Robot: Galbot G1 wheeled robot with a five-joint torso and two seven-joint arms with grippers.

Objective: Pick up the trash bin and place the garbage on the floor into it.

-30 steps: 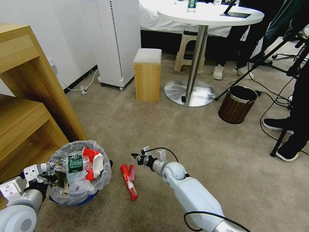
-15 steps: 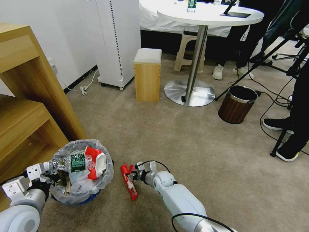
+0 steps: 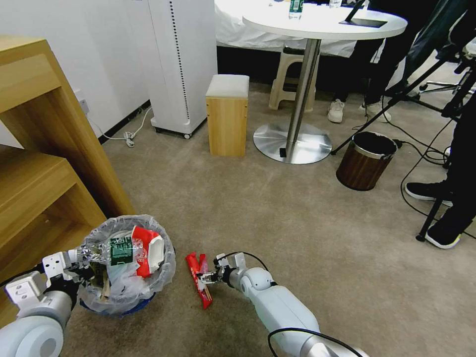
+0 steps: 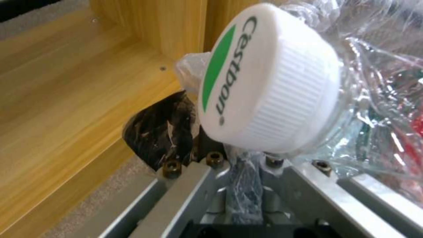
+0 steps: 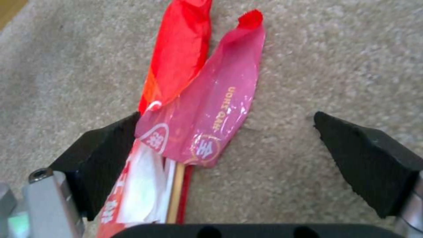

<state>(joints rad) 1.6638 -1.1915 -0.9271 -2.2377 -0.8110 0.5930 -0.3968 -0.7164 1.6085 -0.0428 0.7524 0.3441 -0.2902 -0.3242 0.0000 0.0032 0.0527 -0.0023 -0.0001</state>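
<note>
Trash bin [image 3: 126,270], gripped at its lined rim by the left hand [image 3: 69,270], already brims with garbage. Just off the spread right hand [image 3: 207,276], red wrappers [image 3: 198,278] lie on the floor [image 3: 277,218], seemingly the last.

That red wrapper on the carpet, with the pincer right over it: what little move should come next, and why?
Probably a small sideways shift toward the red wrapper, then closing. The right pincer is open and low over the floor, but the wrapper lies against one finger rather than centred, leaving bare carpet in most of the gap. The left pincer holds the trash bin close by.
</note>
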